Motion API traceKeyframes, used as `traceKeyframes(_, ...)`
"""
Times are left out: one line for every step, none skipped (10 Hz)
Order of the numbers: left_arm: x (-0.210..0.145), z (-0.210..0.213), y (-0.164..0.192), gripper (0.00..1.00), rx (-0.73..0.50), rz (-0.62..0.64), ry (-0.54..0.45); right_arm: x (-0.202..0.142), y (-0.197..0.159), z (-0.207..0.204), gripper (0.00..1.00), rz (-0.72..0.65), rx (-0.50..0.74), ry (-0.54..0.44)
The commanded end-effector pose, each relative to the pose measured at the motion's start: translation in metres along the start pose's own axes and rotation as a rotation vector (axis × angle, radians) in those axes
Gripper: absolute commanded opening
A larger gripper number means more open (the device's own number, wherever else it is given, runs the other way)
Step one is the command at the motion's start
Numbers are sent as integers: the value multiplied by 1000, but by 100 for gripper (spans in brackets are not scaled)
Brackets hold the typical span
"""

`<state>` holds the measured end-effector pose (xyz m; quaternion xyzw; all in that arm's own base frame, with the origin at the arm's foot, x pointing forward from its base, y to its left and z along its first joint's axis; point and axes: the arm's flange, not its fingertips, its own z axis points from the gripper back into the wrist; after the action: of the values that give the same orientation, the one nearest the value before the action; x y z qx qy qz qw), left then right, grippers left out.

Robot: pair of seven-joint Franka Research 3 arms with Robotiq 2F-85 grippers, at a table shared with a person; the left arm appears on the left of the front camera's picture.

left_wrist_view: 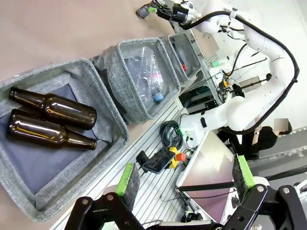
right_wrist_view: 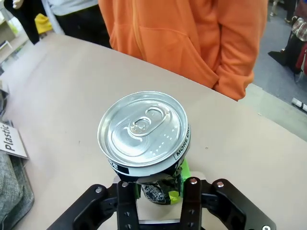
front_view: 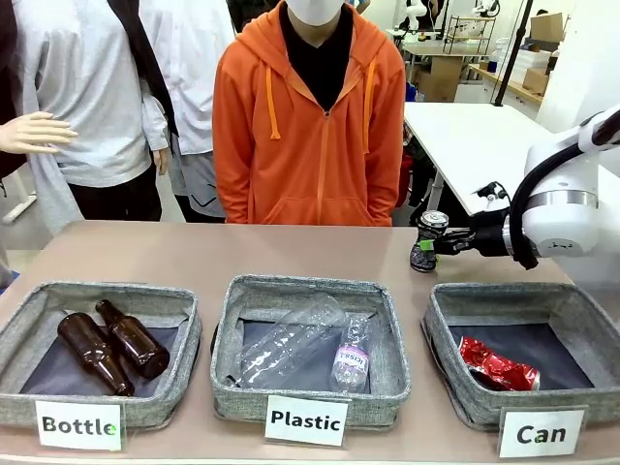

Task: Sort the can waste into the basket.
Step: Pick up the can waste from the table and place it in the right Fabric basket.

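While right gripper (front_view: 433, 242) jaws pinch black can (front_view: 427, 240) upright above bench (front_view: 291, 254), red can (front_view: 496, 366) lies in Can basket (front_view: 450, 395); left gripper (left_wrist_view: 184, 184) jaws spread.

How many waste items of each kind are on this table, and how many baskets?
Brown glass bottles: 2
Clear plastic bottles: 2
Cans: 2, one red in the Can basket, one black in the right gripper
Baskets: 3
Total: 9
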<state>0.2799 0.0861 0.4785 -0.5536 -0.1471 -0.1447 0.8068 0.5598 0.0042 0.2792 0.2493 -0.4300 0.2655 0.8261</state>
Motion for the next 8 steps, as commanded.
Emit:
traceKeyframes(-1,2,-3,100,-8,2,8,-5,-3,-3,0,36,-15,-34)
traceKeyframes(-1,2,-3,100,-8,2,8,-4,-2,0,0,37,-9,-42)
traceKeyframes(-1,2,-3,100,-8,2,8,-1,0,5,0,46,-11,-46)
traceKeyframes(-1,2,-3,100,-8,2,8,10,7,24,0,69,-3,-49)
traceKeyframes(-1,2,-3,100,-8,2,8,28,15,51,0,95,20,-27)
traceKeyframes(-1,2,-3,100,-8,2,8,50,24,83,0,86,42,42)
traceKeyframes(-1,2,-3,100,-8,2,8,69,40,115,0,118,120,134)
traceKeyframes(-1,2,-3,100,-8,2,8,81,63,145,0,190,142,246)
